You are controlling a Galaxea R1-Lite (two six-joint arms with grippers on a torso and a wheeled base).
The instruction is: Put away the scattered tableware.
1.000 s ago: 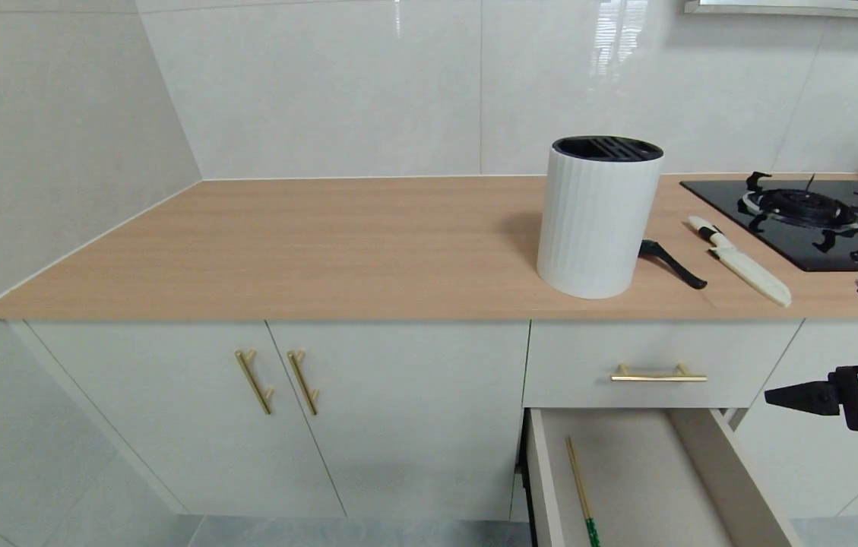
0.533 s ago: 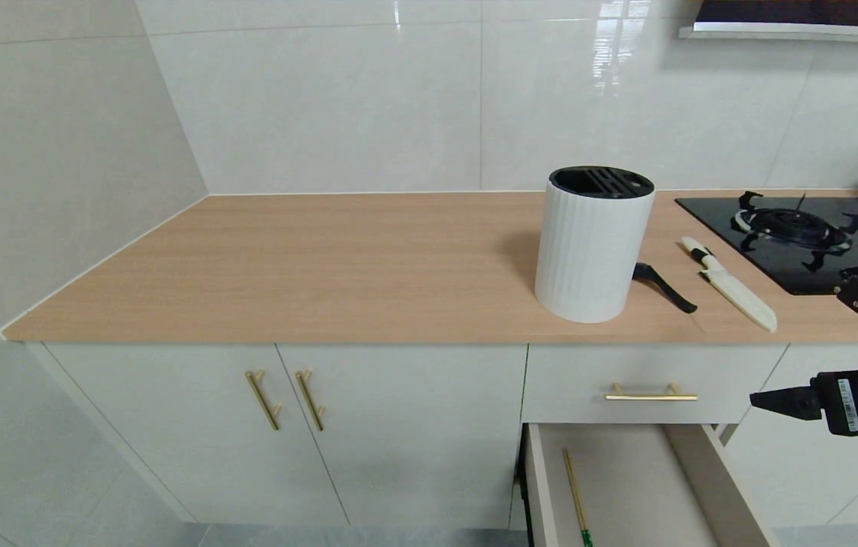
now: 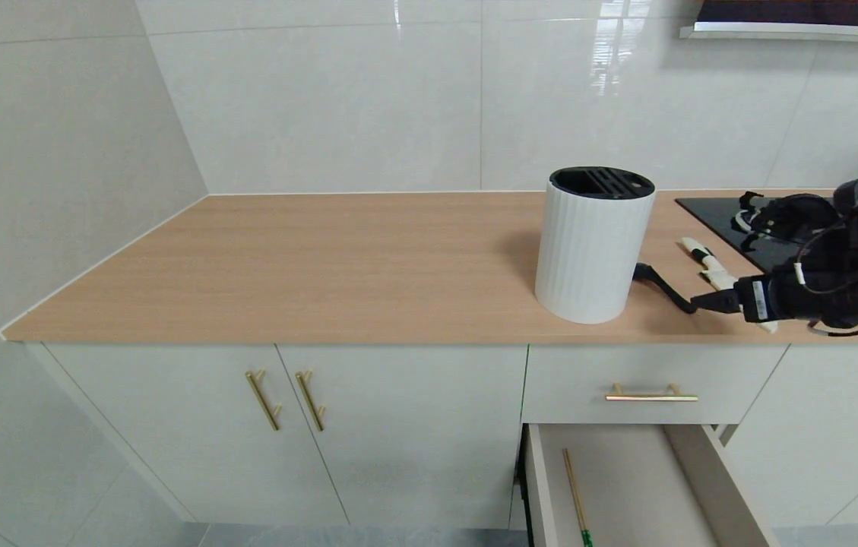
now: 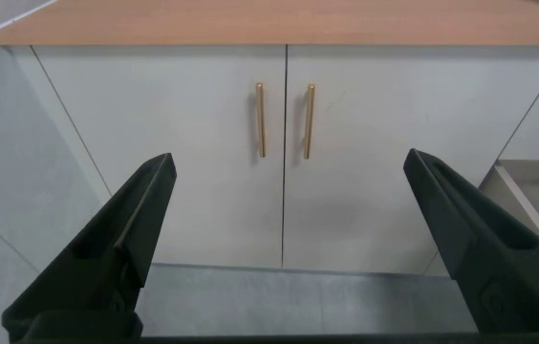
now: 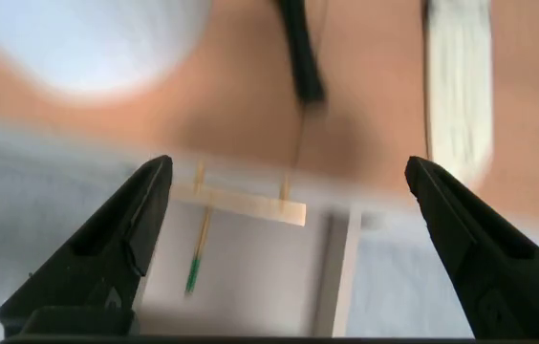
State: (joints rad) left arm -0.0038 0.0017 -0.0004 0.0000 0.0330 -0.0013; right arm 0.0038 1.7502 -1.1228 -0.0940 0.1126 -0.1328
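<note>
Head view showed us the white knife (image 3: pixel 708 264) near the counter's (image 3: pixel 322 258) front edge, between knife block (image 3: pixel 592 251) and hob (image 3: pixel 708 211), with the right gripper (image 3: pixel 702 301) spread wide above it. We judged it light, stiff and slick-bladed, best gripped by the handle.

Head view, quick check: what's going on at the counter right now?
The right pincer hovers open over the counter's front edge, at the tip of the black handle lying beside the round knife block. It holds nothing. A white knife lies just beyond. The left pincer hangs open, low, facing the cupboard doors. The lower drawer is open, with a chopstick inside.
</note>
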